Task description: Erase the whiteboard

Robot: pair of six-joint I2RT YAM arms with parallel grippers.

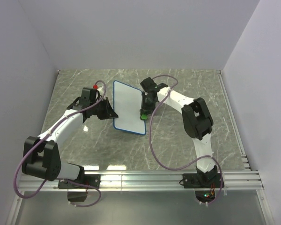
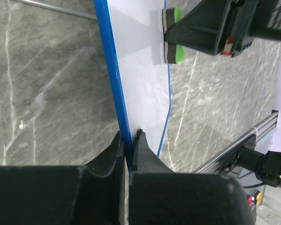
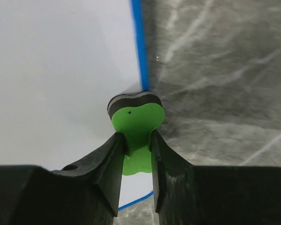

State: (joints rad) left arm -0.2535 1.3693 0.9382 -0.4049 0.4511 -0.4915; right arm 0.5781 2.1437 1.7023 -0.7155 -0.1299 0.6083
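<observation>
The whiteboard (image 1: 129, 107) sits mid-table (image 1: 178, 136) between the arms, its face plain white inside the blue frame. The left gripper (image 2: 130, 140) is nearly closed, pinching the frame's left edge. The right gripper (image 3: 136, 140) clamps a green eraser (image 3: 136, 119), whose dark pad presses the board just inside its right edge.

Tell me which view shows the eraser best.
Right wrist: the green eraser fills the centre, clamped by the right gripper, its dark pad on the whiteboard near its edge. Left wrist shows a sliver beside that gripper; top shows a green speck.
</observation>
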